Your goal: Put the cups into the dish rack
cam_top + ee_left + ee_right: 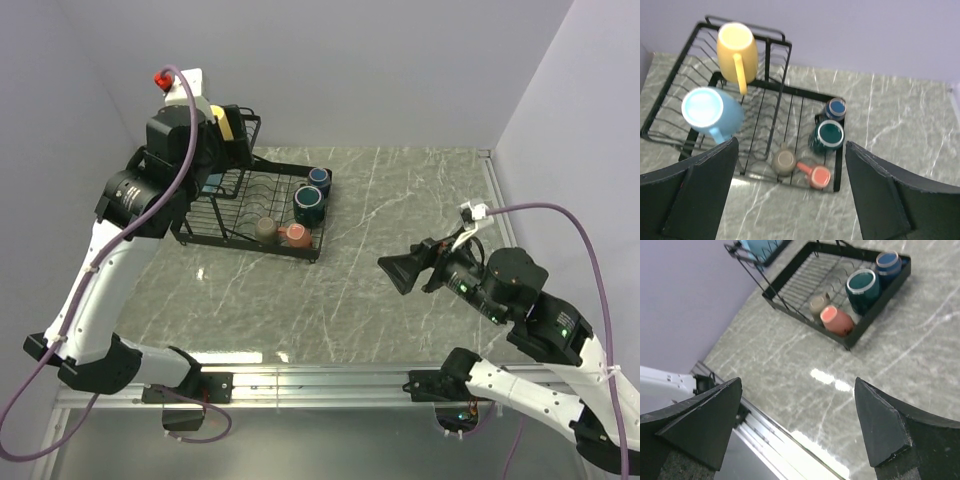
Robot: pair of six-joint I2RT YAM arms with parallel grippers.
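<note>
Looks basically done to me: yellow ceramic mug (pixel 737 50) and light blue mug (pixel 710 112) sit in the black wire dish rack (pixel 875 315)'s raised far-left basket, large teal mug (pixel 827 136), small navy mug (pixel 836 108), olive-brown mug (pixel 785 162) and salmon mug (pixel 819 176) are in its flat tray, and left gripper (pixel 790 144) and right gripper (pixel 797 382) are both spread, empty.

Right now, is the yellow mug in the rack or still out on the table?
In the rack. The yellow mug sits inside the raised basket, next to the light blue mug.
</note>
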